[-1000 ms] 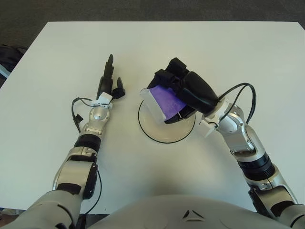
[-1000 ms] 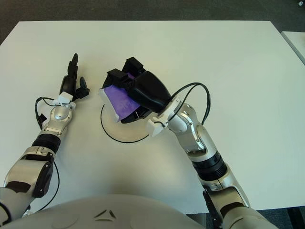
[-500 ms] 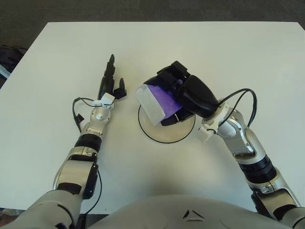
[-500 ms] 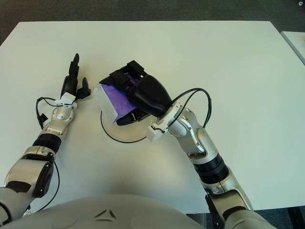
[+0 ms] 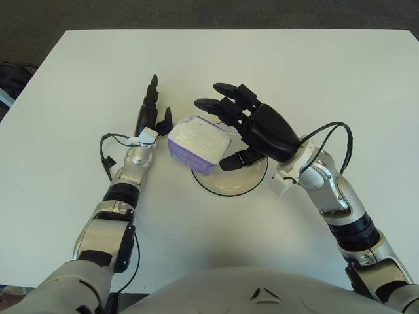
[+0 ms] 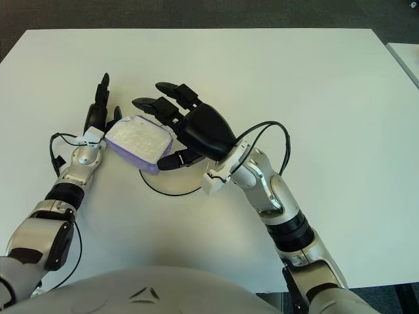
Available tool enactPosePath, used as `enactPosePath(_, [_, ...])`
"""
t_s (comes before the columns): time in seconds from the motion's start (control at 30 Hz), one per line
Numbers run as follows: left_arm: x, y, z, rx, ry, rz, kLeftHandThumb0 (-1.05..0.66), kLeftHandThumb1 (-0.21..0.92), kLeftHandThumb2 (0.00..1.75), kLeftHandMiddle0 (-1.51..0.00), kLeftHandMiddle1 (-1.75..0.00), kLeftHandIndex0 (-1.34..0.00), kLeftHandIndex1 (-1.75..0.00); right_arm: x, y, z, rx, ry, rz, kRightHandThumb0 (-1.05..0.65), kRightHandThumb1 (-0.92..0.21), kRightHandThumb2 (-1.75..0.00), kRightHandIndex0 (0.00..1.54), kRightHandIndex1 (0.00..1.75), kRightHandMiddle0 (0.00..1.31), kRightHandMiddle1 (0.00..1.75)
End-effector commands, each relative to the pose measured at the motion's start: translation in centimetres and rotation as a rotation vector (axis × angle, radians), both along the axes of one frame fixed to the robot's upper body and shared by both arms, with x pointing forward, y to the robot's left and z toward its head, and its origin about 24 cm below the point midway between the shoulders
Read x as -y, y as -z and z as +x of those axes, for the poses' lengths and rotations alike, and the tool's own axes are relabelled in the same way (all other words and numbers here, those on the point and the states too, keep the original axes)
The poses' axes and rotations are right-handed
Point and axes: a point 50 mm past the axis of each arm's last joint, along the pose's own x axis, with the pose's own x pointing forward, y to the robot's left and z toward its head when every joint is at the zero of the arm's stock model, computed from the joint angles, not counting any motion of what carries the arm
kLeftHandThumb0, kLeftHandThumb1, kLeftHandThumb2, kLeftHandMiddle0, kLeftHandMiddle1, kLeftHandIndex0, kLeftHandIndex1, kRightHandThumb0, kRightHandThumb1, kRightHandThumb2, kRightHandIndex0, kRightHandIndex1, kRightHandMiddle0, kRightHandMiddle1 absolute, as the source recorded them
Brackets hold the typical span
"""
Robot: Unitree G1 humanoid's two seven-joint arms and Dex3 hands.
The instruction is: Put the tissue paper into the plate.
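Tissue (image 5: 198, 144) sits released at the right hand's (image 5: 252, 127) fingertips, overhanging the plate's (image 5: 252, 184) left rim; hand fully open, empty.

Right robot hand (image 6: 171, 128) spread wide — tissue pack (image 6: 139, 142) lies free across the plate's (image 6: 171, 185) left rim.

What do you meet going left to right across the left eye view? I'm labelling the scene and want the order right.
Left robot hand → tissue paper pack over the left rim of the plate → right robot hand, fingers spread above the plate.
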Motion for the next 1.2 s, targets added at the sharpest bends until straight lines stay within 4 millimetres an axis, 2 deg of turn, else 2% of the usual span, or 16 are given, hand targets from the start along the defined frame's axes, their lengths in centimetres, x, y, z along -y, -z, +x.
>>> enactPosePath(0.0, [0.64,6.57,-3.99,-0.231,-0.021,-0.038,-0.89,0.92,1.0,0.0,0.0,0.0,0.0,-0.03,0.05,-0.27,0.005,-0.009,-0.001,-0.92,-0.92,-0.79,0.02,0.24,0.0,0.35])
enactPosePath(1.17, [0.47,6.5,-4.0,-0.229,-0.021,-0.038,-0.89,0.92,1.0,0.0,0.0,0.0,0.0,-0.19,-0.05,-0.3,0.006,-0.01,0.0,-0.92,-0.92,-0.79,0.03,0.21,0.0,0.35])
